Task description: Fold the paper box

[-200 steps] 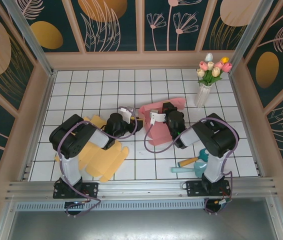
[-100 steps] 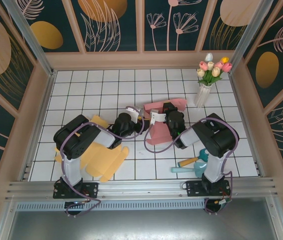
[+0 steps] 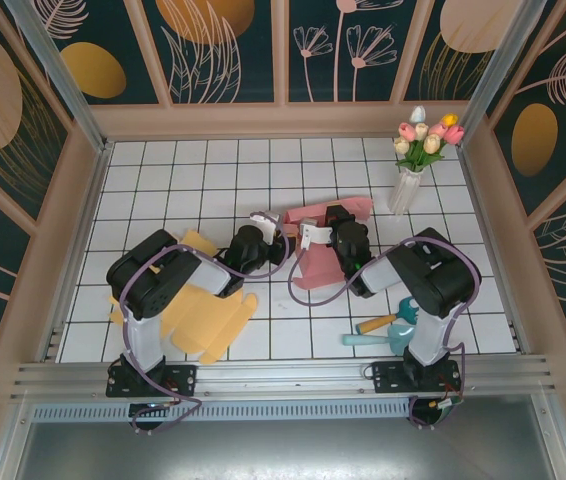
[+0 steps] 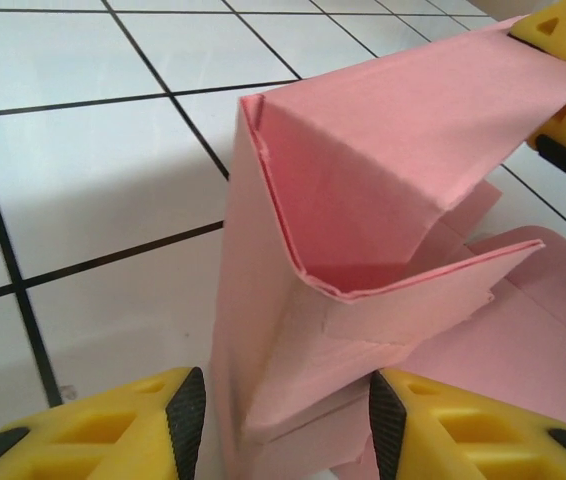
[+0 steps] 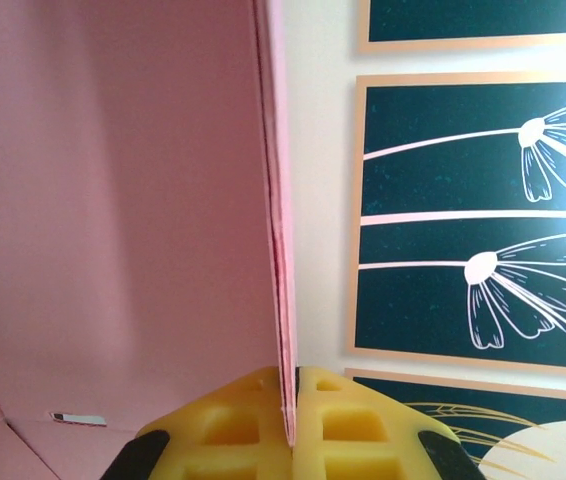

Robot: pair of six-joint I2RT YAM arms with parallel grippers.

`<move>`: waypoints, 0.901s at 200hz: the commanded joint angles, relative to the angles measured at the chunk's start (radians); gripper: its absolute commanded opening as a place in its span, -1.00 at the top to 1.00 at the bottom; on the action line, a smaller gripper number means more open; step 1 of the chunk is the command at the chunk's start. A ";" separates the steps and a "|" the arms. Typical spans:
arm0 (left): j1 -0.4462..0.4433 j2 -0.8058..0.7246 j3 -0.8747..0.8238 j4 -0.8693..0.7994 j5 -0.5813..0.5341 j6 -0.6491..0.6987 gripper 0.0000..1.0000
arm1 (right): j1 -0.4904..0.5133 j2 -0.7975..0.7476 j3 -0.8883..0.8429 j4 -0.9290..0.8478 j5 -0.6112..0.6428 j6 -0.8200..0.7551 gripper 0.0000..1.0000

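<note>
The pink paper box (image 3: 315,268) lies half-folded at the table's middle. In the left wrist view one box (image 4: 363,190) corner stands upright with a flap bent across it. My left gripper (image 4: 285,428) is open, and the box's lower corner sits between its black pads (image 4: 185,420). From above, the left gripper (image 3: 277,238) reaches the box's left side. My right gripper (image 5: 289,405) is shut on the thin edge of an upright pink wall (image 5: 113,200). It holds the box from the right (image 3: 311,238), and its yellow finger (image 4: 563,70) shows at that wall's edge.
A flat yellow paper sheet (image 3: 203,312) lies under the left arm near the front. A white vase of tulips (image 3: 408,175) stands at the back right. A teal and orange tool (image 3: 383,328) lies near the right arm's base.
My left gripper has moved only a little at the box's left corner. The box looks much the same. The right gripper has kept its hold.
</note>
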 commanded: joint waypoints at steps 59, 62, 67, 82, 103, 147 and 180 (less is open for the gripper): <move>0.012 -0.042 -0.016 0.069 -0.138 -0.038 0.02 | 0.035 -0.001 -0.024 -0.144 -0.110 0.041 1.00; 0.011 -0.046 -0.019 0.072 -0.139 -0.040 0.01 | 0.037 -0.001 -0.024 -0.145 -0.110 0.041 1.00; 0.011 -0.049 -0.023 0.078 -0.139 -0.041 0.01 | 0.035 -0.001 -0.022 -0.146 -0.112 0.042 1.00; 0.012 -0.063 -0.035 0.091 -0.141 -0.040 0.02 | 0.036 -0.001 -0.021 -0.152 -0.112 0.045 1.00; 0.011 -0.080 -0.036 0.070 -0.159 -0.023 0.01 | 0.038 0.003 -0.024 -0.152 -0.111 0.048 1.00; 0.010 -0.070 -0.037 0.094 -0.119 -0.039 0.01 | 0.040 0.013 -0.018 -0.154 -0.109 0.052 1.00; 0.009 -0.058 -0.031 0.112 -0.118 -0.060 0.01 | 0.044 0.006 -0.021 -0.162 -0.118 0.059 1.00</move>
